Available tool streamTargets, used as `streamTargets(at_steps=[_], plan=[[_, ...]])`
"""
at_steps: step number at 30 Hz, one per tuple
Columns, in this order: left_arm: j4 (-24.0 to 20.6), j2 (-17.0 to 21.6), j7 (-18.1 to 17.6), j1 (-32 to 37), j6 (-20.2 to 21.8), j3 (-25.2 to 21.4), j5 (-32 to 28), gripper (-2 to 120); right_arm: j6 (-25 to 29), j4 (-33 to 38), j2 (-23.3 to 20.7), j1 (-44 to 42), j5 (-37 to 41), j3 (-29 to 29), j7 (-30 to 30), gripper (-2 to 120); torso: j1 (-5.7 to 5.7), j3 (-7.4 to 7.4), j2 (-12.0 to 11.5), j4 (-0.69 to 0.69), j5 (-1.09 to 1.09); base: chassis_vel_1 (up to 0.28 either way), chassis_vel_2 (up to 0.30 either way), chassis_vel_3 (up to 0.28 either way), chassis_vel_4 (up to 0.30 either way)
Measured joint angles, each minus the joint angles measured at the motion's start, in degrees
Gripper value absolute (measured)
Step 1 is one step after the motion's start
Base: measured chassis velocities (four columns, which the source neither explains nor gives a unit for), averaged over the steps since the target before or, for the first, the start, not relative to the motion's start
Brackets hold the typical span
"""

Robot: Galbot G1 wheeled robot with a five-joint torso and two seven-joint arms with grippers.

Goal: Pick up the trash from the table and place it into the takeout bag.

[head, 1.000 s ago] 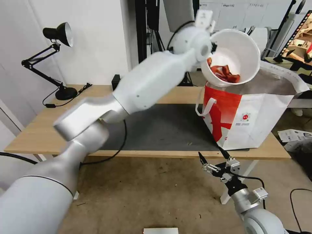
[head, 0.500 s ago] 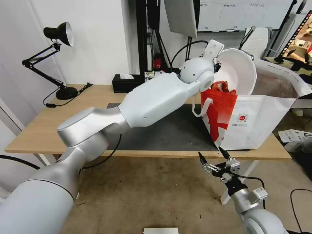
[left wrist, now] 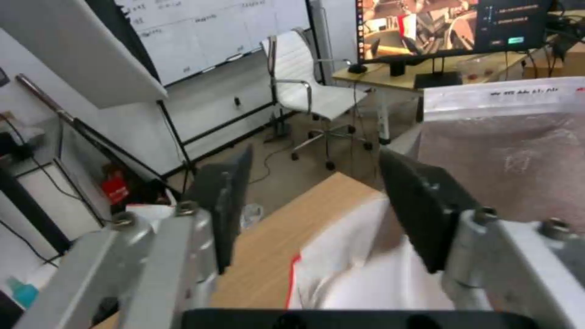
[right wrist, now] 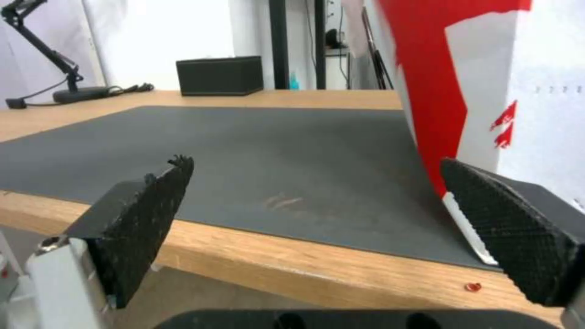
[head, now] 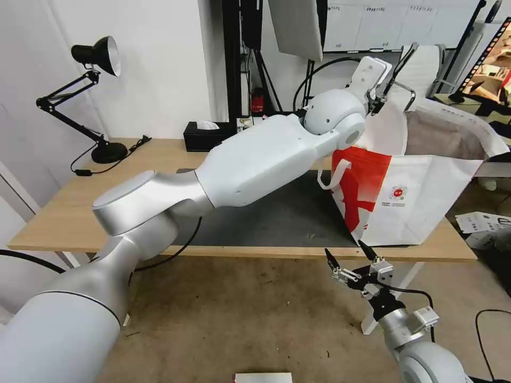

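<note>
Hovering over the bag's (head: 420, 197) open mouth, my left gripper (left wrist: 317, 205) has its fingers (left wrist: 420, 205) spread apart with nothing between them. A white curve just inside the near wall looks like the bowl (head: 391, 130), down in the bag at the far right of the table (head: 64, 213). My wrist sits close to the bag's near rim, so I judge a careless pull back could snag the white strap (head: 330, 178) or tip the bag. My right gripper (head: 354, 266) is held open in front of the table's near edge, empty.
</note>
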Motion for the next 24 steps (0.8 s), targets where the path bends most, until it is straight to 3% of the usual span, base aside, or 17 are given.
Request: streamTargets(at_steps=[3,4,6,7,9,10,12,15,17,19,21,22,24], plan=[[-2.19,2.11,-0.34,0.39,0.04,-0.41,-1.08,79,0.00,0.00,0.00,0.00,0.00,0.00,0.00,100,0.00,0.00,0.00,-0.01,0.00,0.000,0.000,0.000,0.000],[-2.19,2.11,-0.34,0.39,0.04,-0.41,-1.08,79,0.00,0.00,0.00,0.00,0.00,0.00,0.00,100,0.00,0.00,0.00,-0.01,0.00,0.000,0.000,0.000,0.000],[-5.98,6.63,-0.67,1.69,0.08,-0.45,-2.46,91,0.00,0.00,0.00,0.00,0.00,0.00,0.00,100,0.00,0.00,0.00,-0.01,0.00,0.000,0.000,0.000,0.000],[-5.98,6.63,-0.67,1.69,0.08,-0.45,-2.46,91,0.00,0.00,0.00,0.00,0.00,0.00,0.00,100,0.00,0.00,0.00,-0.01,0.00,0.000,0.000,0.000,0.000],[-10.25,11.03,-1.55,3.33,0.16,-0.32,-3.61,98,0.00,0.00,0.00,0.00,0.00,0.00,0.00,100,0.00,0.00,0.00,0.01,-0.02,0.000,0.000,0.000,0.000],[-10.25,11.03,-1.55,3.33,0.16,-0.32,-3.61,98,0.00,0.00,0.00,0.00,0.00,0.00,0.00,100,0.00,0.00,0.00,0.01,-0.02,0.000,0.000,0.000,0.000],[-14.68,15.47,-2.63,5.59,0.21,-0.35,-4.76,99,0.00,0.00,0.00,0.00,0.00,0.00,0.00,100,0.00,0.00,0.00,0.03,-0.03,0.000,0.000,0.000,0.000],[-14.89,15.66,-2.69,5.70,0.21,-0.36,-4.82,99,0.00,0.00,0.00,0.00,0.00,0.00,0.00,100,0.00,0.00,0.00,0.04,-0.04,0.000,0.000,0.000,0.000],[-23.00,23.87,-4.70,12.70,1.00,-3.08,-6.44,100,0.00,0.00,0.00,0.00,0.00,0.00,0.00,100,0.00,-0.01,0.01,-0.01,-0.01,0.000,0.000,0.000,0.000],[-23.55,24.55,-4.79,13.57,1.12,-3.43,-6.49,100,0.01,-0.01,0.00,0.00,0.00,0.01,0.01,100,-0.01,0.00,0.01,-0.01,-0.01,0.000,0.000,0.000,0.000],[-27.50,28.57,-5.21,20.16,1.33,-7.35,-6.39,100,0.00,-0.01,0.00,0.00,0.00,0.00,0.00,100,-0.01,0.00,0.01,0.02,-0.01,0.000,0.000,0.000,0.000],[-27.50,28.57,-5.21,20.16,1.33,-7.35,-6.39,100,0.00,-0.01,0.00,0.00,0.00,0.00,0.00,100,-0.01,0.00,0.01,0.02,-0.01,0.000,0.000,0.000,0.000],[-30.73,31.60,-5.32,26.36,1.37,-11.94,-5.60,100,0.00,0.00,-0.01,0.00,0.00,-0.01,0.00,100,0.00,0.00,0.00,0.02,-0.03,0.000,0.000,0.000,0.000]])
